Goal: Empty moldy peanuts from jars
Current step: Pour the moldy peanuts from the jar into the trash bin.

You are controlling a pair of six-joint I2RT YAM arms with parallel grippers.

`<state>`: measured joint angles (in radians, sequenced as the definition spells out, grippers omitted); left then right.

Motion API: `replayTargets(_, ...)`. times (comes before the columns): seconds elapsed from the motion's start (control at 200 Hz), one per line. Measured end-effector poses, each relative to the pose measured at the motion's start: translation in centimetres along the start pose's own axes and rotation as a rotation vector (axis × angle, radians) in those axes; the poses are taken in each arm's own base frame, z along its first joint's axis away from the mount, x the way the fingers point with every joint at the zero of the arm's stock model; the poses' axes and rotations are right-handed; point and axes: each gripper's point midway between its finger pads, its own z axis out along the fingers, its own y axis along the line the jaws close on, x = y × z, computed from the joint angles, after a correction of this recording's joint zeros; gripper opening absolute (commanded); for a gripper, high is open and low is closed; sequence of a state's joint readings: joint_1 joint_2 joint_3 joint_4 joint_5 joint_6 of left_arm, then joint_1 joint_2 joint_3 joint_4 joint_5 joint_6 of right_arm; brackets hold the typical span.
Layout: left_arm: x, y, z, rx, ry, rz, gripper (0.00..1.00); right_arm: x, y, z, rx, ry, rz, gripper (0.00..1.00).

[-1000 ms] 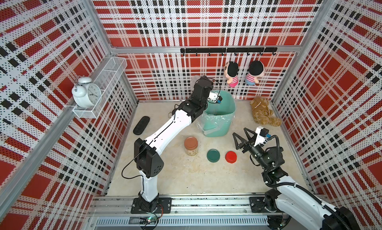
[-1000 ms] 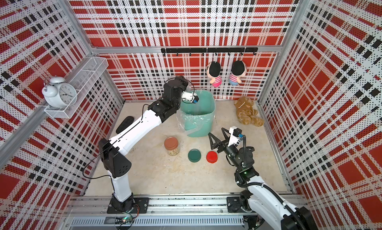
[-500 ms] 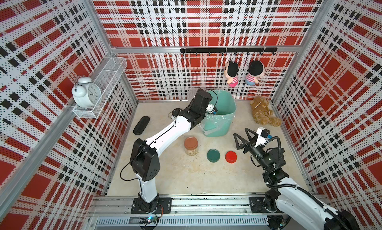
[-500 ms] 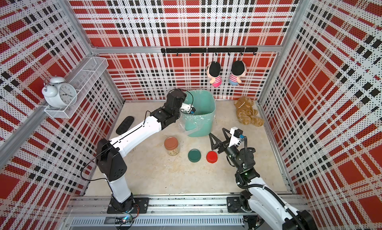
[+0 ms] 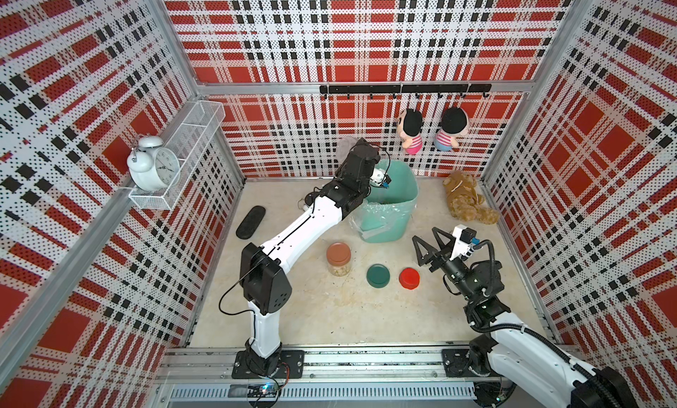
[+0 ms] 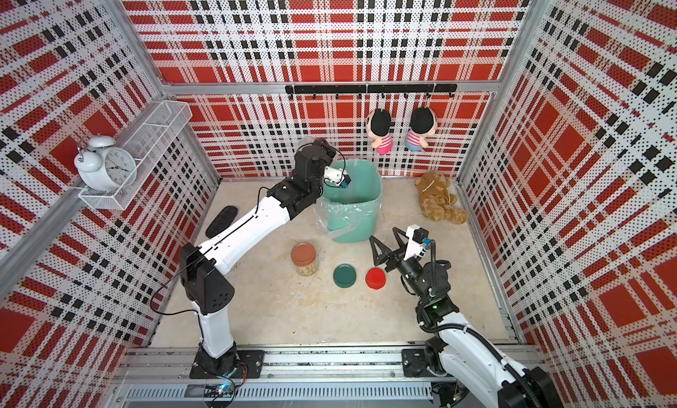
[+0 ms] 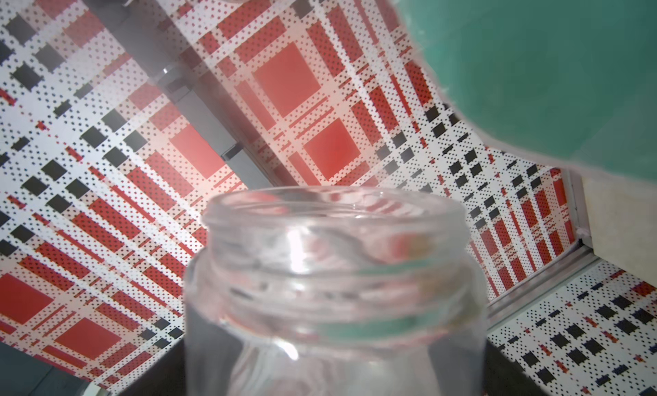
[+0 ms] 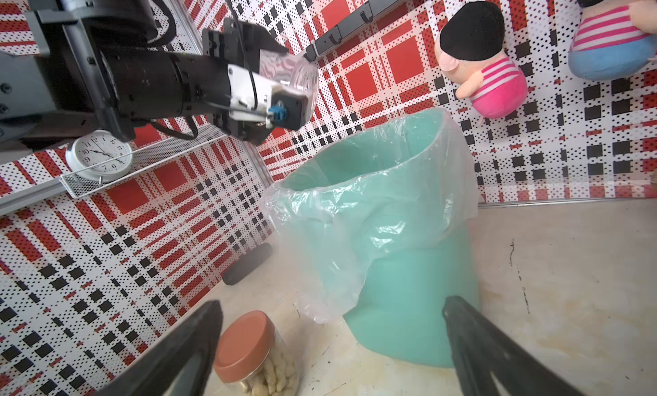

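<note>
Raised high beside the far-left rim of the bin (image 5: 411,185), in the left gripper (image 5: 352,150): an open jar (image 7: 334,269), lidless, tipped on its side, clamped by its body between widely parted fingers (image 7: 156,376), see-through to the plaid wall behind. On the floor near and left of the bin, upright and capped: a brown-lid jar (image 5: 339,259), with peanuts (image 8: 272,376) heaped in its lower part. To its right, side by side and just apart: a green lid (image 5: 378,275), then a red lid (image 5: 409,278), both flat on the floor. Just right of the red lid, hovering off the floor: the right gripper (image 5: 425,235), spread wide, holding nothing, aimed far-left toward the bin. Farther right, by the far corner: a brown teddy (image 5: 469,201).
</note>
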<state>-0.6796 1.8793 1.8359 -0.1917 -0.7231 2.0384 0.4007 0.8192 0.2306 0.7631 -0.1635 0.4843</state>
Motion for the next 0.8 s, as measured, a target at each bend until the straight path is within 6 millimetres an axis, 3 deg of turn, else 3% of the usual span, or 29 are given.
replayTargets(0.105,-1.8,-4.7,0.1,0.081,-0.005,0.09,0.0,-0.1,0.1,0.0,-0.003,-0.005,0.0,1.0)
replayTargets(0.24,-0.8,-4.9,0.0,0.068,0.016,0.073,0.0,-0.5,0.2,-0.2,-0.004,-0.014,-0.004,1.0)
replayTargets(0.371,-0.9,-3.5,0.5,0.057,0.001,0.076,0.0,-0.7,0.3,-0.3,-0.006,-0.023,-0.01,1.0)
replayTargets(0.516,-0.4,0.9,1.1,-0.014,-0.002,0.034,0.0,-0.3,0.1,-0.1,-0.004,-0.011,-0.002,1.0)
replayTargets(0.651,1.8,4.1,0.2,-0.079,0.029,-0.023,0.0,0.2,0.0,0.2,-0.005,0.003,0.008,1.0)
replayTargets(0.732,2.2,4.0,-0.2,-0.083,0.04,-0.03,0.0,0.2,0.0,0.2,-0.008,0.003,0.008,1.0)
replayTargets(0.802,1.3,1.3,-0.3,-0.039,0.023,0.011,0.0,0.1,0.1,0.2,-0.011,-0.002,0.007,1.0)
